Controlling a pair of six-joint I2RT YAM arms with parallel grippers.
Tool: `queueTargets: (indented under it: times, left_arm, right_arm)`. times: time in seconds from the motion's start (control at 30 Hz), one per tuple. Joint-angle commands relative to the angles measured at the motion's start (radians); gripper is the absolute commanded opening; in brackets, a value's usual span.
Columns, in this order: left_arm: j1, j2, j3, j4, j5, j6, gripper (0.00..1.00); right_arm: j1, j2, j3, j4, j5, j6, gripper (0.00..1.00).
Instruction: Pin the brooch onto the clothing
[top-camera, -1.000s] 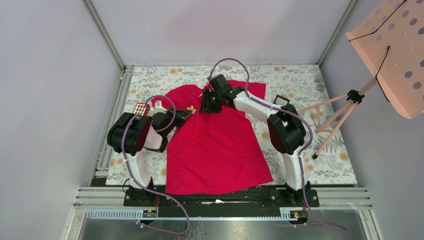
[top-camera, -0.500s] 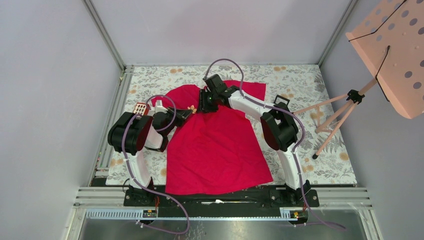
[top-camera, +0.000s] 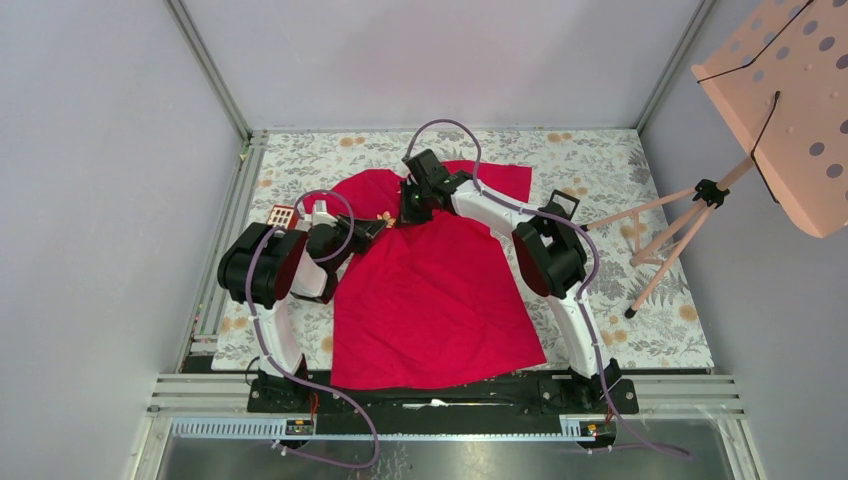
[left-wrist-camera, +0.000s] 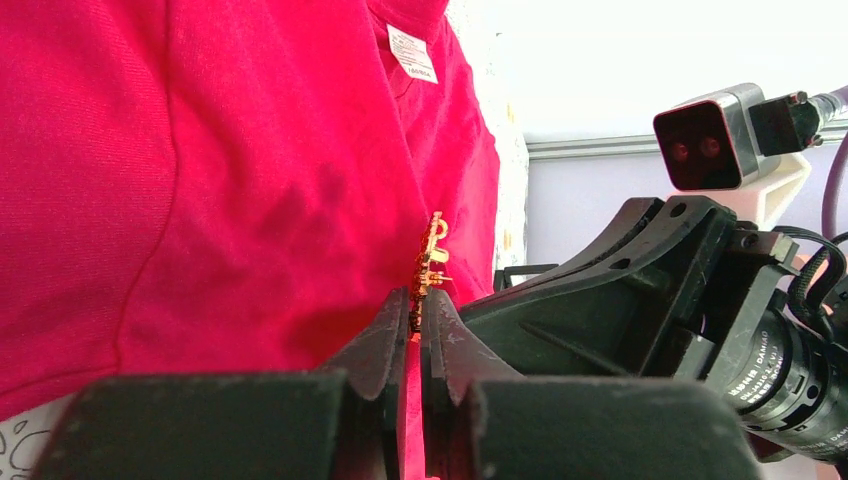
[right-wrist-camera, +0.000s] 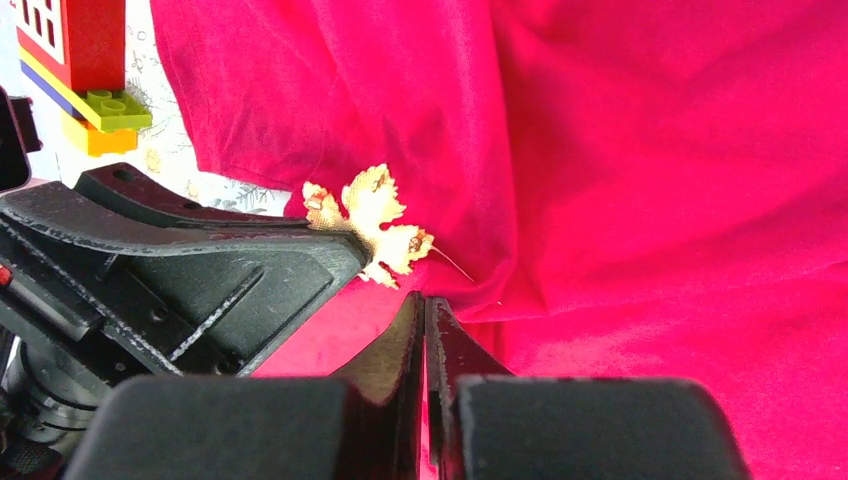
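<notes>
The clothing, a red T-shirt (top-camera: 430, 290), lies flat on the floral tablecloth, its white neck label (left-wrist-camera: 411, 53) showing. The brooch (right-wrist-camera: 375, 215), a small golden leaf-like piece, is held nearly flat, face up, at the shirt's left shoulder area (top-camera: 382, 216). My left gripper (left-wrist-camera: 415, 305) is shut on the brooch (left-wrist-camera: 432, 262), pinching its lower part between the tips. Coming from the right, my right gripper (right-wrist-camera: 423, 302) is shut, its tips meeting on a raised fold of the shirt just right of the brooch. The two grippers nearly touch (top-camera: 395, 218).
A small stack of coloured toy bricks (top-camera: 281, 216) stands on the tablecloth (top-camera: 650, 300) just left of the shirt, close to my left arm. A pink perforated music stand (top-camera: 770, 110) on a tripod stands at the right. Grey walls enclose the table.
My right gripper has slid a little left toward the brooch and closed from half open. The left gripper has kept still with the brooch.
</notes>
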Motion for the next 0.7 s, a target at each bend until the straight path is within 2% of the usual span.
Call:
queueTargets:
  times: [0.0, 0.67]
  left_arm:
    - [-0.01, 0.016, 0.02, 0.087, 0.018, 0.001, 0.0]
    - [-0.024, 0.037, 0.041, 0.159, 0.085, 0.0, 0.0]
  right_arm:
    - [0.009, -0.002, 0.044, 0.044, -0.051, 0.016, 0.0]
    - [0.008, 0.002, 0.059, 0.027, -0.077, 0.009, 0.0]
